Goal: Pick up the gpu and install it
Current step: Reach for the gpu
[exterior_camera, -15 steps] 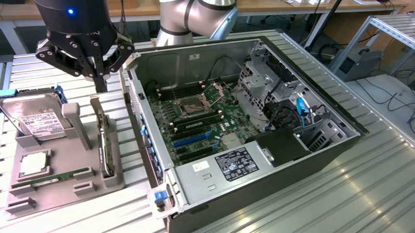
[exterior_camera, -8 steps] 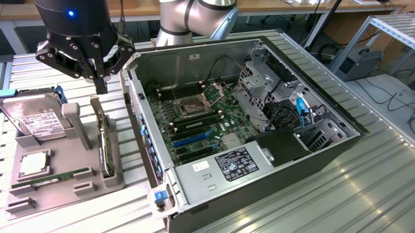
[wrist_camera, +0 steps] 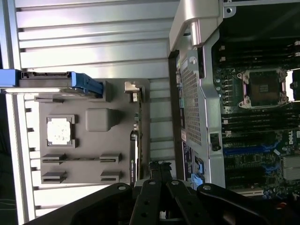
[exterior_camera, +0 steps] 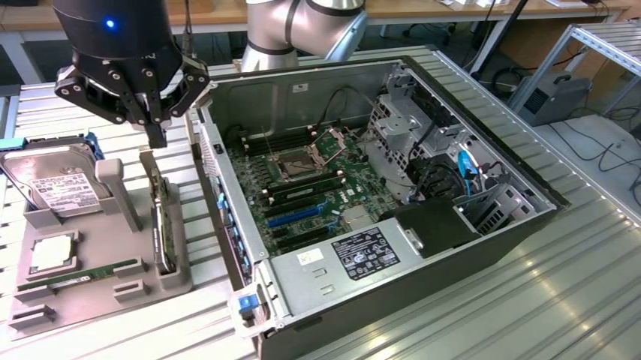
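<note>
The gpu [exterior_camera: 157, 225] [wrist_camera: 135, 140] stood on edge in a slot along one long side of the gray holder [exterior_camera: 95, 300] [wrist_camera: 89, 145]. This was the side that faced the open computer case [exterior_camera: 470, 247] [wrist_camera: 197, 28]. Its silver bracket end pointed toward the end of the holder that carried the hard drive [exterior_camera: 60, 187] [wrist_camera: 51, 80].

The gripper [exterior_camera: 155, 139] [wrist_camera: 159, 165] hung above that same side of the holder. It was higher than the card and apart from it. Its fingers were pressed together to a narrow point and held nothing. In the wrist view the fingertips sat over the strip between the holder's gpu slot and the case wall.

The hard drive leaned in its cradle at one end of the holder, with its white label facing sideways, toward the chip. Nearer the middle of the holder, on the side away from the gpu, a silver processor chip [exterior_camera: 52, 255] [wrist_camera: 59, 130] lay flat in a square recess. A long narrow green memory stick [exterior_camera: 85, 274] lay just beside the chip, toward the end opposite the hard drive.

The case lay on its side just beside the holder, on the exterior view's right of it. Its panel was off and the green motherboard [exterior_camera: 320, 195] was exposed. Both the holder and the case rested on the ribbed metal table [exterior_camera: 561, 300] [wrist_camera: 93, 42].
</note>
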Controlling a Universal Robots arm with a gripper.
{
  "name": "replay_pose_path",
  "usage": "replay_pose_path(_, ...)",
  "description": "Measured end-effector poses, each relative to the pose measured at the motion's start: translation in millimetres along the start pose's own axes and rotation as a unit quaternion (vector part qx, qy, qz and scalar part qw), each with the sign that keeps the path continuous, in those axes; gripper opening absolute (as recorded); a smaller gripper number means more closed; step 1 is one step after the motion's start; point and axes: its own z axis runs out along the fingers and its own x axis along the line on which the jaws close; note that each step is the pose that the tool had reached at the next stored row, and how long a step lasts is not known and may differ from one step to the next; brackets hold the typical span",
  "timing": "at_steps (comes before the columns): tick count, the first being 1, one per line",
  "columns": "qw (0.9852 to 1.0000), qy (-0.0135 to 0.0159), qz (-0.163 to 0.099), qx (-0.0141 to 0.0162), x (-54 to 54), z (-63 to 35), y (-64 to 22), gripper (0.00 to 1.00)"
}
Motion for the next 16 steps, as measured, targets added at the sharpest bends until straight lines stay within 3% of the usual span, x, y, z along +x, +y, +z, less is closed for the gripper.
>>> replay_pose_path(14, 1.0000, 0.0000, 0.000, 0.0000, -0.6, -0.3, -8.4, 0.11)
replay_pose_path(16, 1.0000, 0.0000, 0.000, 0.0000, -1.2, -0.7, -15.4, 0.11)
